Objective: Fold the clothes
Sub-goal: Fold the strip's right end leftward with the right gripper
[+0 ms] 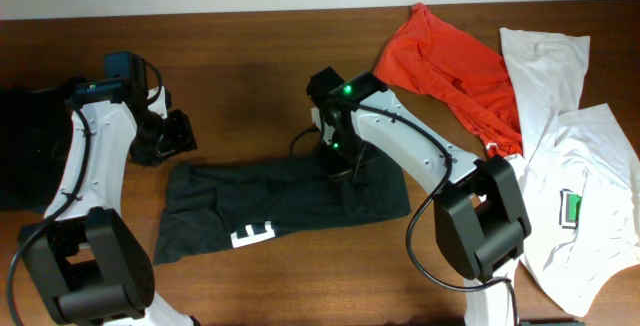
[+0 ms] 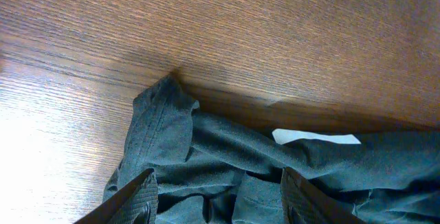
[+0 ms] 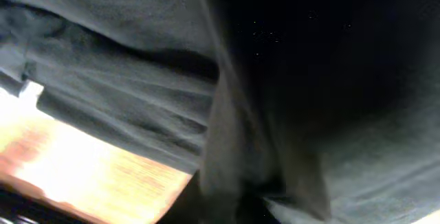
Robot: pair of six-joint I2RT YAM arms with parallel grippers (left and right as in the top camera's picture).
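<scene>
the black shirt (image 1: 290, 201), half-folded at lower centre of the surface (image 1: 250, 56), wants its top edge drawn over evenly: the left pincer (image 1: 176, 138) gapes empty by its upper-left corner, while the right pincer (image 1: 340, 161) seems buried in cloth, its grip not tellable.

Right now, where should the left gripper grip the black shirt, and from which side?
Probably the far left corner of the black shirt: it pokes out as a fold over the table. Come down from the left with the open left gripper.
</scene>
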